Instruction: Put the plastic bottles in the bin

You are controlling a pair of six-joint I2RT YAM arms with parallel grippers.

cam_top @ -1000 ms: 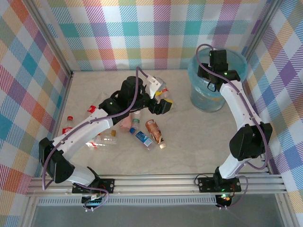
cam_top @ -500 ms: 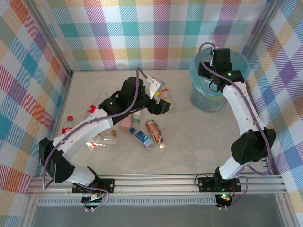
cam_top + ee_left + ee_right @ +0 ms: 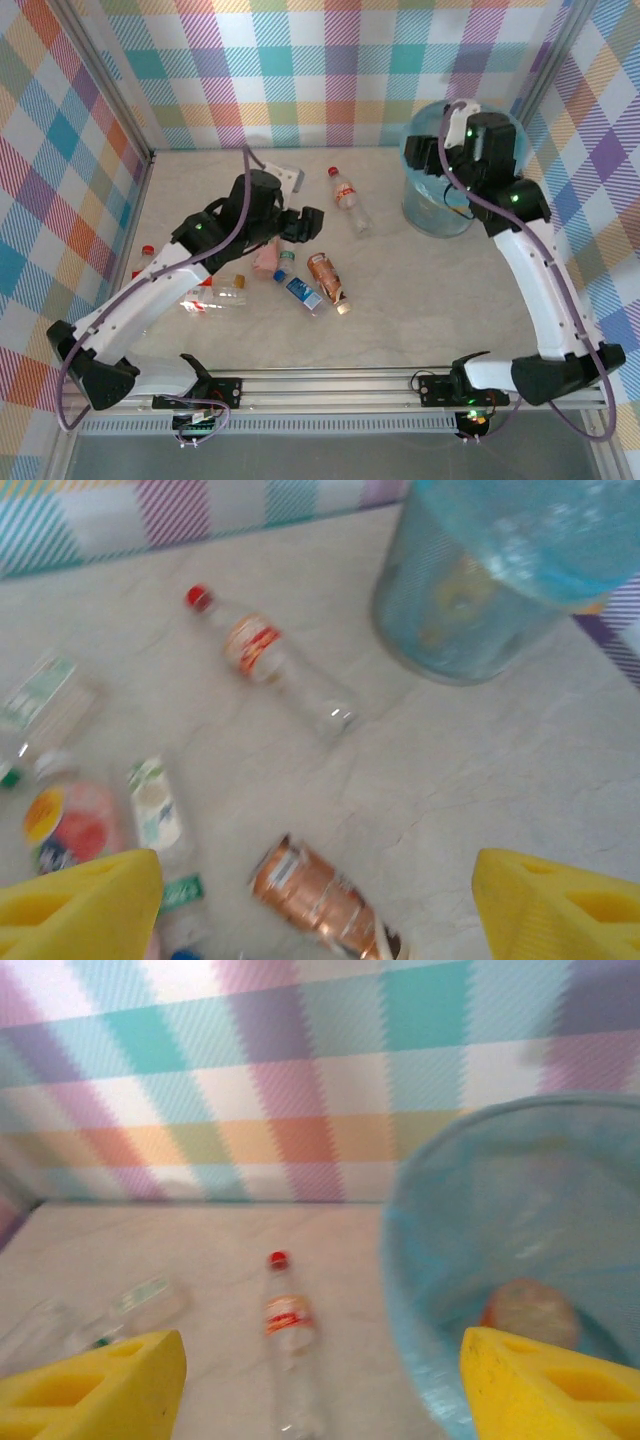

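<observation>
The bin (image 3: 428,216), lined with a light-blue bag, stands at the far right. My right gripper (image 3: 432,160) hovers open over its left rim; the right wrist view shows the bin (image 3: 450,1260) holding an orange bottle (image 3: 527,1312). A clear bottle with a red cap (image 3: 347,200) lies left of the bin, seen again as the red-capped bottle (image 3: 287,1332). My left gripper (image 3: 302,225) is open and empty above the bottle cluster. Its wrist view shows the left gripper (image 3: 315,885) over a copper bottle (image 3: 318,900), with the red-capped bottle (image 3: 268,658) and the bin (image 3: 460,620) beyond.
A copper bottle (image 3: 326,276), a blue-labelled one (image 3: 300,291) and a pink one (image 3: 265,260) lie mid-table. Clear bottles (image 3: 225,295) and a red-capped one (image 3: 147,256) lie further left. Checked walls enclose the table on three sides.
My left gripper has drawn back to the left, uncovering the red-capped clear bottle lying on the table. The right arm has swung right and up above the bin. Both grippers stayed open.
</observation>
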